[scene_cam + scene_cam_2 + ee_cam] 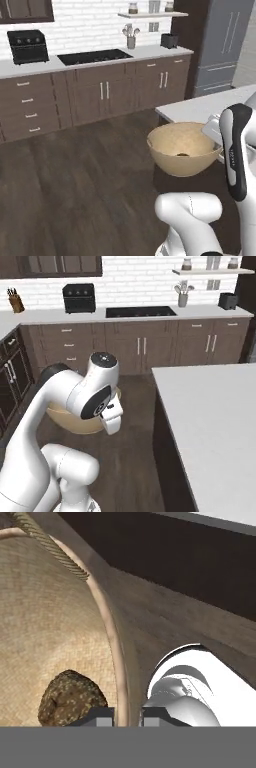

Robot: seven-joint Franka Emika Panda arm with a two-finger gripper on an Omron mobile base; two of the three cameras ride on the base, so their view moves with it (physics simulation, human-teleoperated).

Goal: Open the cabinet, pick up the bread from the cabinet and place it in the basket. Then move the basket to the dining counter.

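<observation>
Gripper [126, 714] pinched nearly shut on basket [182, 150] rim, one finger either side of the wall; basket carried off the floor just beside dining counter [200, 106] edge, bread [70, 698] lying loose inside near the held rim. Thin one-sided rim grip could let basket tip or slip, spilling bread or clipping counter edge. No readable labels or writing anywhere.

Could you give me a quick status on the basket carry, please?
Pincer shut on basket rim. Bread inside basket. Basket aloft over floor, beside dining counter, not yet set down.
</observation>
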